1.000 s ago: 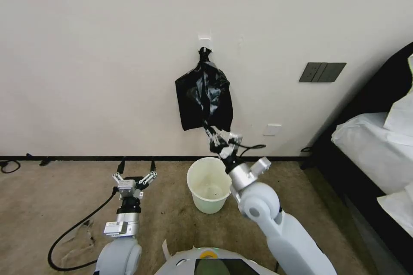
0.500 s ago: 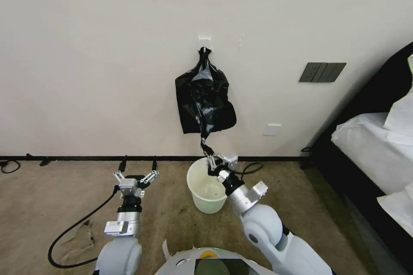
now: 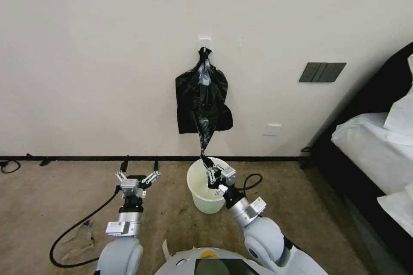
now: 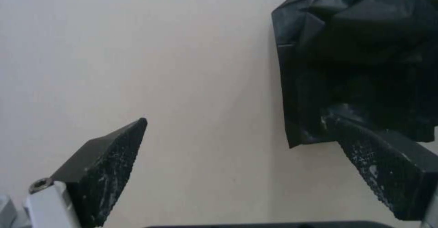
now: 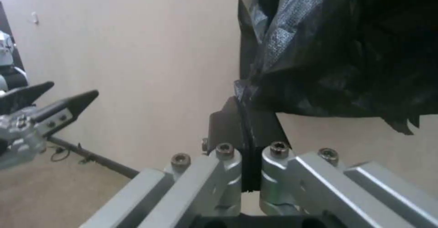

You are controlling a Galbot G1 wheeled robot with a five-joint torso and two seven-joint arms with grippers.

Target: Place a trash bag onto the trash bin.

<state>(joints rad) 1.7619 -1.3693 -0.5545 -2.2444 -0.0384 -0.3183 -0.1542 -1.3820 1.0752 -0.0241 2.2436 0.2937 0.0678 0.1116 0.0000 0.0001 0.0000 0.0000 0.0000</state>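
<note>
Right claw (image 3: 205, 161) clenched on the trash bag (image 3: 202, 104) tail, just above the trash bin (image 3: 195, 193) rim; bag stretched upward to wall hook. Left claw (image 3: 140, 166) released, idle beside bin.

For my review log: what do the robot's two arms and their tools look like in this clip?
Both arms have glossy white rounded shells with silver metal wrist sections. The left tool has silver linkages and black, wedge-shaped fingertips with textured faces; a black cable trails from that arm across the carpet. The right tool is built the same, with bolt heads on its silver links and a black cable looped beside its wrist.
</note>
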